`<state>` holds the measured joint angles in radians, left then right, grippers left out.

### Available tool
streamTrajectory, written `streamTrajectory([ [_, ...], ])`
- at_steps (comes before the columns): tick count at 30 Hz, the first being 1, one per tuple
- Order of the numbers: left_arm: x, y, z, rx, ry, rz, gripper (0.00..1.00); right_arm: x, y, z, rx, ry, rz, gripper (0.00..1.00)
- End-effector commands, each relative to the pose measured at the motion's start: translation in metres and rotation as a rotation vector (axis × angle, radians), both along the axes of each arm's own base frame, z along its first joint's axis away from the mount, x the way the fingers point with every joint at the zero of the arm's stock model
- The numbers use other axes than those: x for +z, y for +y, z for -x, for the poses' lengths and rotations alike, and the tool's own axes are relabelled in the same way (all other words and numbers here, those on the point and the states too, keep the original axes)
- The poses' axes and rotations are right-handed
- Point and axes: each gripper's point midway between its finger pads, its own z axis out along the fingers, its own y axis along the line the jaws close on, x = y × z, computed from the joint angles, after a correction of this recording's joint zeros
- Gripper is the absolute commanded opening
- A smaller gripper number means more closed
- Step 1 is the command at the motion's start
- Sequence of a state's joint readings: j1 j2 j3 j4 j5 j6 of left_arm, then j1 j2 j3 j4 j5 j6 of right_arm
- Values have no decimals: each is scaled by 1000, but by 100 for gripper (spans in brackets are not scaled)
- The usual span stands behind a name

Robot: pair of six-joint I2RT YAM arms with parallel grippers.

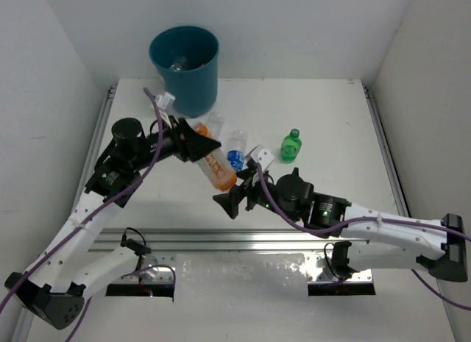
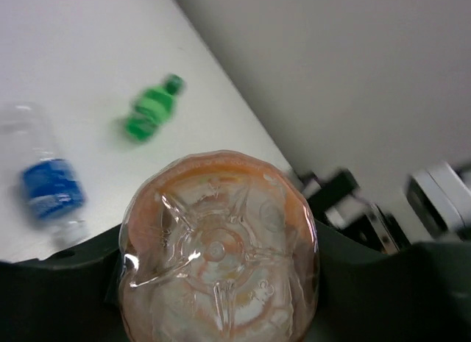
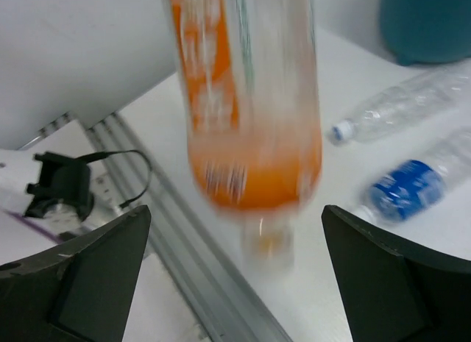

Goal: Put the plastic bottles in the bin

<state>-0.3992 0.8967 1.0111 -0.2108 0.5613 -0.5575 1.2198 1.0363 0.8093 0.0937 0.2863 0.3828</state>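
Observation:
My left gripper [image 1: 199, 145] is shut on the base end of an orange-labelled plastic bottle [image 1: 218, 169], which is lifted off the table and slants down toward the right arm. In the left wrist view the bottle's base [image 2: 217, 246] fills the space between the jaws. My right gripper [image 1: 227, 202] stands open just below the bottle's neck end, touching nothing. In the right wrist view the orange bottle [image 3: 246, 121] hangs ahead of the wide jaws. A clear bottle [image 1: 215, 123], a blue-labelled bottle [image 1: 236, 154] and a short green bottle [image 1: 291, 145] lie on the table. The teal bin [image 1: 184, 66] stands at the back left.
An aluminium rail [image 1: 243, 239] runs along the table's near edge, with a black cable clamp [image 3: 62, 184] on it. White walls close the table in at the left, back and right. Purple cables trail along both arms.

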Motion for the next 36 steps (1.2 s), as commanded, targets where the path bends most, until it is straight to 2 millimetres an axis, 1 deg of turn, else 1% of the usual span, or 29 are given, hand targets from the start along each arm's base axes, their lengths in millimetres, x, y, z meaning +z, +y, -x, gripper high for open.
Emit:
streamTrajectory([
  [1, 55, 59, -72, 499, -73, -54, 0, 17, -39, -21, -196, -28, -28, 99],
  [2, 56, 72, -85, 585, -51, -81, 0, 17, -48, -23, -233, -18, -29, 99],
  [3, 67, 93, -102, 708, -63, -90, 0, 15, -63, -22, -265, -6, -5, 99],
  [4, 87, 106, -124, 780, -78, -82, 0, 15, -75, -26, -319, -2, 0, 99],
  [5, 93, 122, -140, 866, -77, -89, 0, 15, -88, -23, -335, 2, 7, 99],
  [6, 103, 132, -152, 920, -85, -86, 0, 15, -94, -23, -346, 3, 6, 99],
  [7, 118, 144, -179, 988, -97, -83, 0, 15, -100, -22, -356, 3, 6, 99],
  [8, 118, 153, -192, 1048, -86, -115, 0, 15, -106, -22, -370, 5, 4, 99],
  [9, 128, 171, -219, 1170, -98, -127, 3, 13, -115, -19, -376, 6, 8, 99],
  [11, 139, 181, -250, 1209, -146, -150, 10, 8, -124, -18, -390, 12, 25, 99],
  [12, 112, 178, -287, 1211, -118, -207, 15, 5, -128, -17, -395, 11, 33, 99],
  [13, 143, 185, -296, 1229, -199, -183, 17, 6, -133, -16, -399, 7, 32, 99],
  [14, 141, 186, -310, 1239, -212, -194, 19, 3, -140, -18, -423, 0, 58, 99],
  [15, 121, 186, -336, 1257, -206, -231, 21, 2, -144, -18, -434, -3, 66, 99],
  [17, 136, 190, -354, 1282, -305, -210, 28, 2, -152, -18, -446, -9, 74, 99],
  [18, 130, 192, -369, 1293, -338, -210, 47, 1, -157, -17, -455, -10, 89, 99],
  [19, 127, 192, -376, 1293, -345, -208, 56, 0, -159, -16, -453, -8, 97, 99],
  [20, 123, 192, -382, 1287, -351, -207, 95, 0, -163, -15, -453, -6, 102, 99],
  [21, 116, 189, -390, 1269, -358, -216, 100, -1, -165, -14, -456, -6, 109, 99],
  [23, 121, 182, -393, 1229, -389, -210, 100, -3, -169, -13, -460, -4, 114, 99],
  [26, 147, 179, -379, 1203, -428, -175, 100, -9, -165, -15, -460, -8, 134, 99],
  [27, 166, 180, -364, 1201, -453, -152, 100, -12, -163, -17, -465, -9, 143, 99],
  [29, 181, 180, -347, 1190, -462, -146, 100, -17, -156, -21, -478, -8, 149, 99],
  [30, 202, 182, -327, 1190, -478, -128, 100, -28, -148, -25, -487, 0, 193, 99],
  [32, 201, 189, -307, 1200, -424, -163, 100, -27, -134, -35, -519, 8, 195, 99],
  [33, 213, 194, -285, 1213, -423, -158, 100, -43, -122, -45, -538, 26, 270, 99],
  [34, 209, 199, -275, 1226, -405, -189, 99, -48, -114, -52, -558, 71, 265, 99],
  [35, 212, 205, -263, 1248, -401, -195, 100, -38, -97, -56, -515, 134, 244, 99],
  [36, 212, 217, -246, 1293, -392, -211, 100, -44, -102, -77, -558, 207, 242, 99],
])
